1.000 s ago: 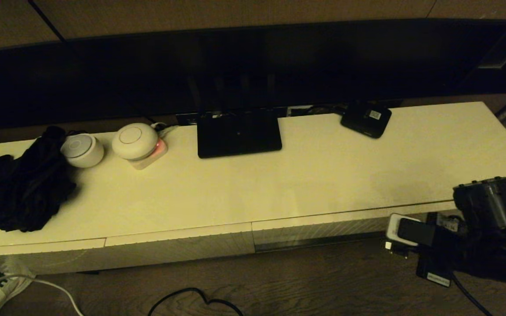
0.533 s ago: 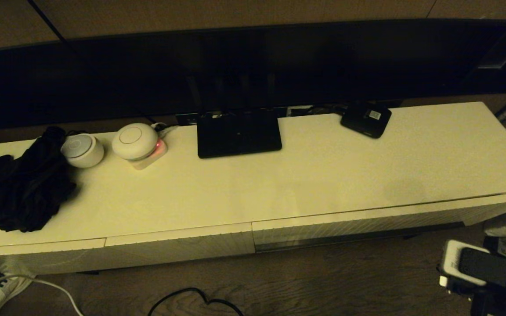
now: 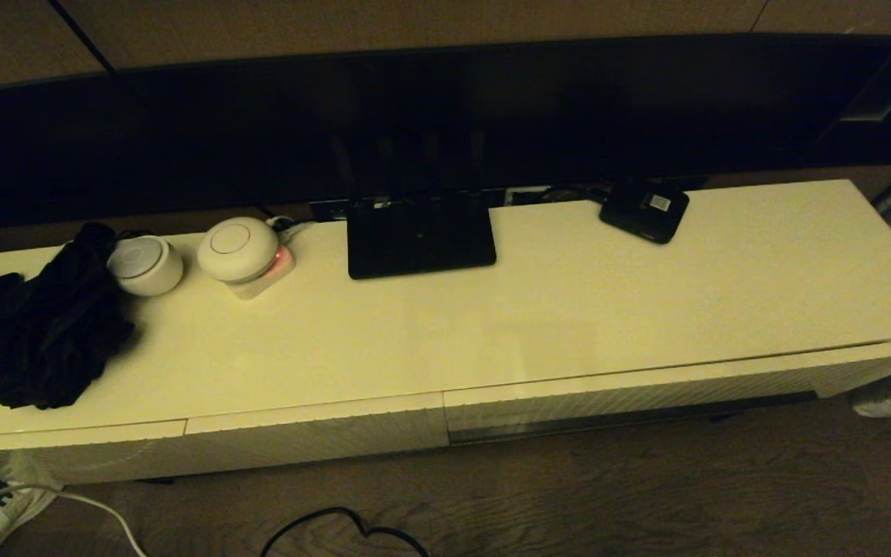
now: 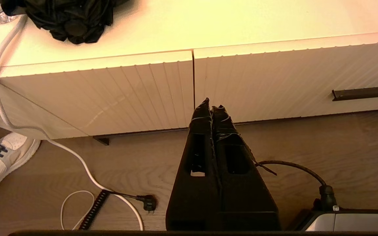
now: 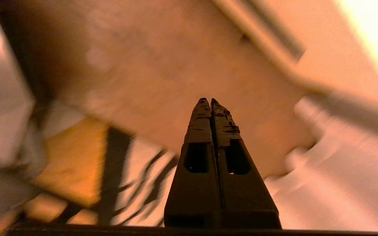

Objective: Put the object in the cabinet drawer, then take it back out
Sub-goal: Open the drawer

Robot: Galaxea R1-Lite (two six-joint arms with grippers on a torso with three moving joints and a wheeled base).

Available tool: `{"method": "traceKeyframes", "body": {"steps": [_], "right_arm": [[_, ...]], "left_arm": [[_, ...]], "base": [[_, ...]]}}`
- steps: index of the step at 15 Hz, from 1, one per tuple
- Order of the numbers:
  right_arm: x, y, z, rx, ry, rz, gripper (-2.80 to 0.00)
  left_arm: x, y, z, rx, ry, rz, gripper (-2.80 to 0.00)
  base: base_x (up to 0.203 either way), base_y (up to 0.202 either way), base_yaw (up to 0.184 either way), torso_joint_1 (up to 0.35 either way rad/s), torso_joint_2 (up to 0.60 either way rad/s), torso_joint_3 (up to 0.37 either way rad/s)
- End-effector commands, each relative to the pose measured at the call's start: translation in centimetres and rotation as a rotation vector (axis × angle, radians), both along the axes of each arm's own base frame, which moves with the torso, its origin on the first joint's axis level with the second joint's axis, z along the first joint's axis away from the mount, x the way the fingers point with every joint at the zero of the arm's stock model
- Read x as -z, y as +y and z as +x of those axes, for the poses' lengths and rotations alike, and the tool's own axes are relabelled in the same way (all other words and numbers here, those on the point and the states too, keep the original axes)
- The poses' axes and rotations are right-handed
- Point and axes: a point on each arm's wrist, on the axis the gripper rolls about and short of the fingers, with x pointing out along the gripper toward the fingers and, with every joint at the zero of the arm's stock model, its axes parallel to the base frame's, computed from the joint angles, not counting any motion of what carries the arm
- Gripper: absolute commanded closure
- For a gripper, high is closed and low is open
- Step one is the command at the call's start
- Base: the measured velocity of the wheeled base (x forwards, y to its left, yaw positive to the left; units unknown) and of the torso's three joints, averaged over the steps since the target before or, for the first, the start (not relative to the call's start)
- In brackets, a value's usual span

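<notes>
Head view, nearest first: on the floor in front of the cabinet (image 3: 569, 309) lie one black cable (image 3: 353, 526), one white cable (image 3: 97, 510) and one white shoe (image 3: 8, 514). Only the tip of the right gripper shows there, at the bottom right corner.

Each wrist view shows its own gripper, two in all. The left gripper (image 4: 211, 106) hangs low before the cabinet's front, over the floor, its fingers pinched together on nothing. That looks to me like a parked pose. The right gripper (image 5: 207, 101) is likewise clenched and empty. What lies beyond it is too smeared to place against the cabinet.

On the cabinet's face are two ribbed fronts. The cabinet drawer (image 3: 646, 391) is the wide one toward the right end, and it looks pushed in or very nearly so. The shorter front (image 3: 314, 433) sits flush just left of it.

On the cabinet's top, at the left end, is one black bundle (image 3: 43, 340). Just beside it are two white round devices (image 3: 144, 263), one of them (image 3: 238, 247) seemingly plugged in near the back edge. One flat router (image 3: 421, 236) sits at the middle of the back edge, and one small black device (image 3: 644, 209) further right.

The object, the organiser box, appears nowhere. It may be shut inside the drawer, but I cannot tell.
</notes>
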Motion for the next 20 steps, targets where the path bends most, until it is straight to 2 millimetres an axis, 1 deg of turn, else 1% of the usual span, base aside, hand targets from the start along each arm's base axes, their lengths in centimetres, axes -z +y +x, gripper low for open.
{"method": "traceKeyframes", "body": {"steps": [1,3,5,9,12,14,17,20], "right_arm": [[1.4,-0.3,-2.1,0.001,0.018,0.03,0.0],[2.5,-0.1,-1.7,-0.159,0.068,-0.053,0.0],[3.0,0.0,-0.8,-0.288,0.117,-0.109,0.0],[4.0,0.3,2.5,-0.478,0.195,-0.198,0.0],[5.0,0.5,5.3,-0.572,0.222,-0.265,0.0],[6.0,0.9,7.1,-0.634,0.21,-0.309,0.0],[7.7,2.6,9.8,-0.722,0.163,-0.351,0.0],[9.0,4.0,12.0,-0.759,0.108,-0.359,0.0]], "left_arm": [[0.1,0.0,0.0,-0.001,0.003,0.0,0.0],[0.1,0.0,0.0,-0.001,0.003,0.0,0.0],[0.1,0.0,0.0,0.001,0.003,0.0,0.0],[0.1,0.0,0.0,0.001,0.003,0.0,0.0],[0.1,0.0,0.0,-0.001,0.003,0.0,0.0],[0.1,0.0,0.0,-0.001,0.003,0.0,0.0],[0.1,0.0,0.0,-0.001,0.003,0.0,0.0],[0.1,0.0,0.0,-0.001,0.003,0.0,0.0]], "base": [[0.0,0.0,0.0,0.0,0.0,0.0],[0.0,0.0,0.0,0.0,0.0,0.0],[0.0,0.0,0.0,0.0,0.0,0.0],[0.0,0.0,0.0,0.0,0.0,0.0],[0.0,0.0,0.0,0.0,0.0,0.0],[0.0,0.0,0.0,0.0,0.0,0.0],[0.0,0.0,0.0,0.0,0.0,0.0],[0.0,0.0,0.0,0.0,0.0,0.0]]}}
